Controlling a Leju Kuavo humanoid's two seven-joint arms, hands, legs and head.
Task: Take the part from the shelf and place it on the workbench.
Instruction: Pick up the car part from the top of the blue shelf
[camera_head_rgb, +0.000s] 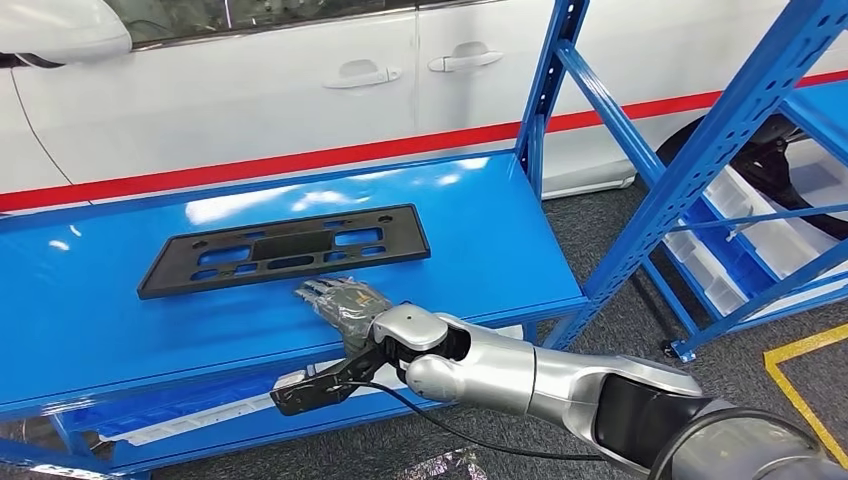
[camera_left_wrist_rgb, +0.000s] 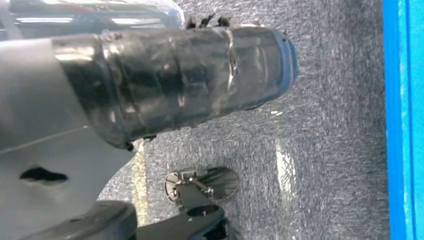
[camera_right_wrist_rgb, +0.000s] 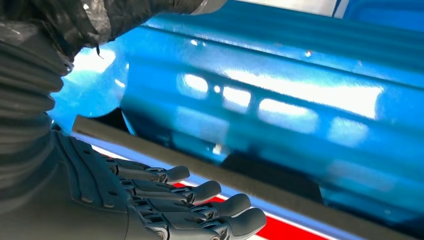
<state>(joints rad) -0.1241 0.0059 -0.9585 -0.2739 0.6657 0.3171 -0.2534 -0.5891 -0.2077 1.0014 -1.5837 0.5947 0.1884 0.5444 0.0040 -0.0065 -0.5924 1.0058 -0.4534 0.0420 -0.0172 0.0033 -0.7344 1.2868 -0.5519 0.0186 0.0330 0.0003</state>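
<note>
The part, a flat black plastic plate frame (camera_head_rgb: 285, 250) with several slots, lies flat on the glossy blue workbench (camera_head_rgb: 480, 230), left of its middle. My right hand (camera_head_rgb: 340, 302) hovers at the plate's near long edge, just right of centre, fingers stretched out and holding nothing. In the right wrist view the same hand (camera_right_wrist_rgb: 165, 200) has its dark fingers straight and side by side, close to the part's dark edge (camera_right_wrist_rgb: 210, 167). My left hand (camera_left_wrist_rgb: 175, 80) hangs over grey carpet, its tape-wrapped thumb in view and its fingers hidden.
A white car (camera_head_rgb: 300, 90) with a red stripe stands right behind the bench. A blue shelf rack (camera_head_rgb: 700, 160) with white bins (camera_head_rgb: 740, 210) rises at the right. Yellow floor tape (camera_head_rgb: 800, 370) marks the carpet. A lower bench shelf (camera_head_rgb: 200, 410) sits under my forearm.
</note>
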